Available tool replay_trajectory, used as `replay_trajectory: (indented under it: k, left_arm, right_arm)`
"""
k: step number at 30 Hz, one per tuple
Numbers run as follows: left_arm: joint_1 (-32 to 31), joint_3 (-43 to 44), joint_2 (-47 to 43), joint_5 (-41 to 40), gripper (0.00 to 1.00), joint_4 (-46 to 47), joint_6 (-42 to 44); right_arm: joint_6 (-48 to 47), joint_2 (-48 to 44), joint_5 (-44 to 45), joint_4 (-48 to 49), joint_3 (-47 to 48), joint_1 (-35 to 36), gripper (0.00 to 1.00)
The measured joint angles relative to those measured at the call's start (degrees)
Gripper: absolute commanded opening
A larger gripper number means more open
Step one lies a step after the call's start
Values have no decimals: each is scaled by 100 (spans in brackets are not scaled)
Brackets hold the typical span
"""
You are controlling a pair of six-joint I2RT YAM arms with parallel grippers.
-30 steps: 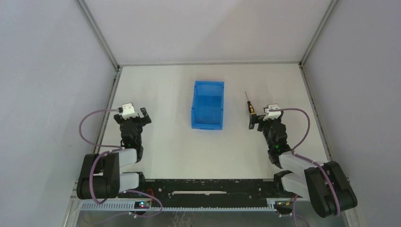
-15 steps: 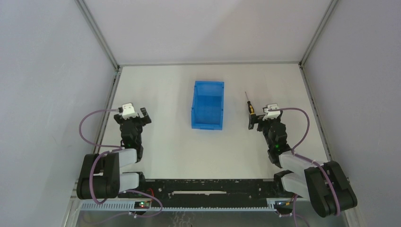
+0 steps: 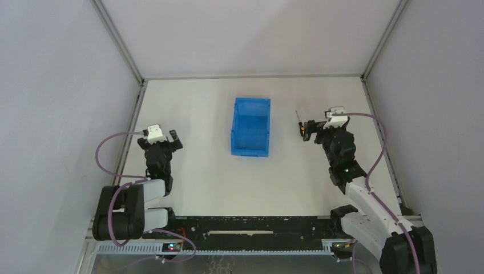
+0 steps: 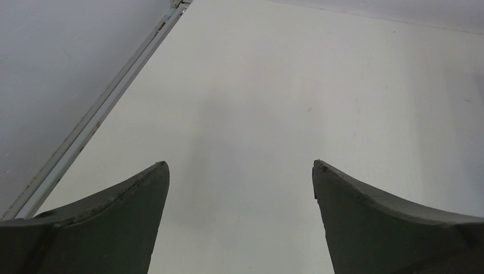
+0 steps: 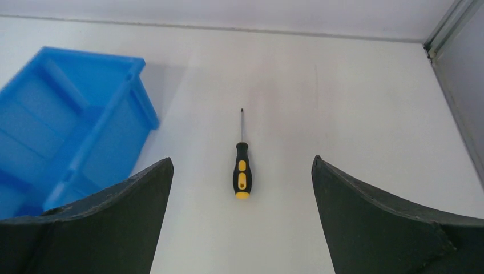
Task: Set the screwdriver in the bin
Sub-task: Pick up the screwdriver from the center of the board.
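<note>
from above, the blue bin stands open-topped near the middle of the table, and the screwdriver lies flat on the table well to its right, outside the bin, shaft pointing away from the arms. the right gripper hangs over the handle end and hides part of it; the left gripper is far off on the other side of the bin. the left wrist view shows only bare table between its two fingers, which stand wide apart and hold nothing. the right wrist view shows that gripper's fingers also spread wide and empty, with the black-and-yellow screwdriver lying centred in the gap, lengthwise, and the bin near on the left. the pick looks well lined up, but the handle is narrow and probably round: a descent slightly to one side could let one finger nudge it so it rolls or spins away. closing on the thin shaft would likely leave it swinging. a carry made too low could catch the tall bin wall.
</note>
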Motion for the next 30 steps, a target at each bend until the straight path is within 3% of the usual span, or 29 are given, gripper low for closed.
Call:
replay_trajectory:
  k: [15,23,30]
  left_arm:
    - [0,0,0,0,100,0,0]
    - [0,0,0,0,100,0,0]
    - [0,0,0,0,100,0,0]
  right_arm:
    - [525,-2,409,-3340,3150,-9,100]
    - [560,208,431,-4387,4444,-85,100]
    - [560,286,439,-4780,4686,-111,100]
